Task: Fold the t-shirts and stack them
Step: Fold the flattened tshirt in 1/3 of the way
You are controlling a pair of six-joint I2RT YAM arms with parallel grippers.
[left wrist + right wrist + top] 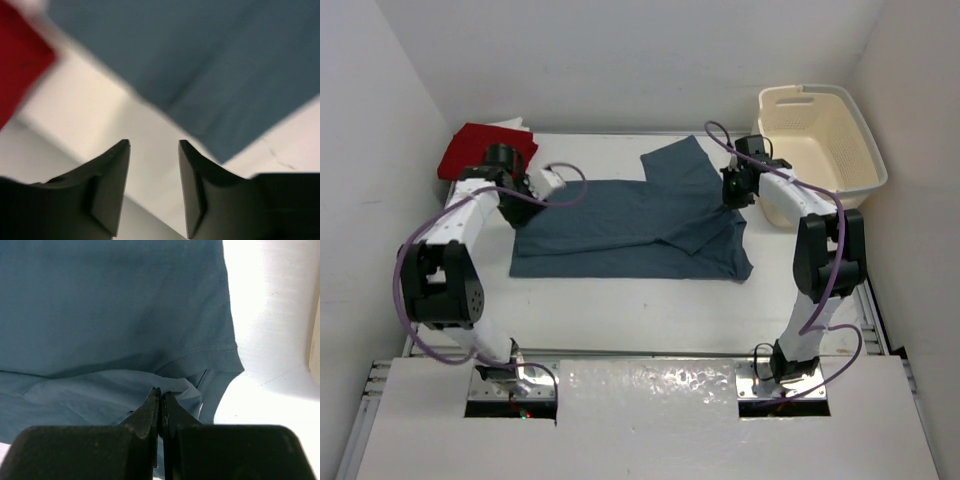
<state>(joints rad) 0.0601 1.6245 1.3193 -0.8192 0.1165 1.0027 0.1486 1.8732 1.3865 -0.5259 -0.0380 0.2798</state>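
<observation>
The slate blue-grey cloth t-shirt is spread across the middle of the white table, with one sleeve thrown toward the far edge and a loose fold bunched along its right side. The folded bright red cloth t-shirt is kept at the far left corner, and the cream plastic laundry basket at the far right corner. The left gripper is moving quickly with its jaws parted and empty over bare table, just beside the blue-grey shirt's left hem. A descent there would likely close on nothing, and the red shirt could be knocked by a wide swing. The right gripper is clenched above the bunched fold, though it cannot be told whether cloth is pinched. If a layer were snagged, the fold could be dragged open or the whole shirt skewed.
</observation>
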